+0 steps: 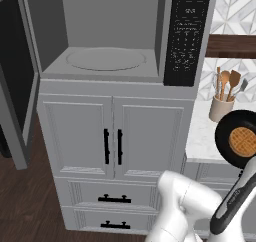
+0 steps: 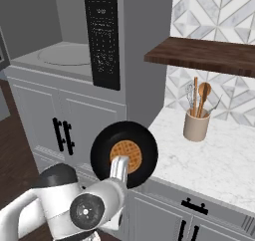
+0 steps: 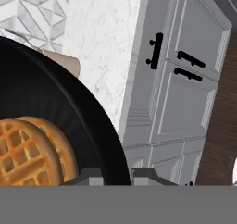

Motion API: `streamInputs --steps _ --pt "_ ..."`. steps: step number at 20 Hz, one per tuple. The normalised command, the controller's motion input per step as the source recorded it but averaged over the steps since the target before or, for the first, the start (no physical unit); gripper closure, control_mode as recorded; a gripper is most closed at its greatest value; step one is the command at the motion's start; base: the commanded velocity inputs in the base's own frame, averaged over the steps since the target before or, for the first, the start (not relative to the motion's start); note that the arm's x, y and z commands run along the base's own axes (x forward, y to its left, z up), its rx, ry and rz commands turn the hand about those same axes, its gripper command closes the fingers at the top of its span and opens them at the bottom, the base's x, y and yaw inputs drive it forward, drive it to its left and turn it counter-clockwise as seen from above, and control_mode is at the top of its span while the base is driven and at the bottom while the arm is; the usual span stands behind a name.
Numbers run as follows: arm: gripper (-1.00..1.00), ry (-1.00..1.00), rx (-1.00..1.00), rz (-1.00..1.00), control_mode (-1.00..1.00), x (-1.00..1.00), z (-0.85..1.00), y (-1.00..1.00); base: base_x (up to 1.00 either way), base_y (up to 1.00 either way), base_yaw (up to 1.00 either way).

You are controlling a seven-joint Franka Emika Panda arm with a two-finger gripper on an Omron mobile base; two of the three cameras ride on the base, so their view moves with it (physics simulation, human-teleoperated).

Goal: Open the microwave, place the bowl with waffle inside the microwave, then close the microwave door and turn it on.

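The microwave (image 1: 115, 21) stands open, its grey cavity and round turntable (image 1: 106, 59) bare. The microwave door (image 1: 17, 76) is swung out to the left, and the black keypad (image 1: 187, 36) is on the right. To the right of the microwave and lower, in front of the counter edge, the black bowl (image 2: 107, 150) hangs in the air with the waffle (image 2: 125, 155) in it. My gripper (image 2: 119, 164) is shut on the bowl's near rim. In the hand view the bowl (image 3: 46, 93) and waffle (image 3: 28, 153) sit just above my gripper (image 3: 115, 174). The left base view shows the bowl (image 1: 227, 131) at the right edge.
A beige utensil crock (image 2: 196, 125) stands on the marble counter (image 2: 219, 160), under a dark wooden shelf (image 2: 209, 56). Grey cabinet doors and drawers (image 1: 115, 136) with black handles sit below the microwave. The open door juts out over the dark wood floor on the left.
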Motion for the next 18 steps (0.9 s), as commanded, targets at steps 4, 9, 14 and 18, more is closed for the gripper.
streamInputs --steps 4,9,14,18 --pt "1.0 0.12 -0.01 0.01 -1.0 -0.68 0.77 0.72 0.0 0.0 0.0" --pt "1.0 0.26 -0.09 0.07 -1.0 -0.32 0.84 0.9 0.0 0.0 0.0" --pt "1.0 0.06 -0.08 0.03 -1.0 -0.03 0.62 0.96 0.0 0.0 0.0" --pt "1.0 -0.38 0.0 -0.06 -1.0 0.0 0.2 0.69 0.0 0.0 0.0"
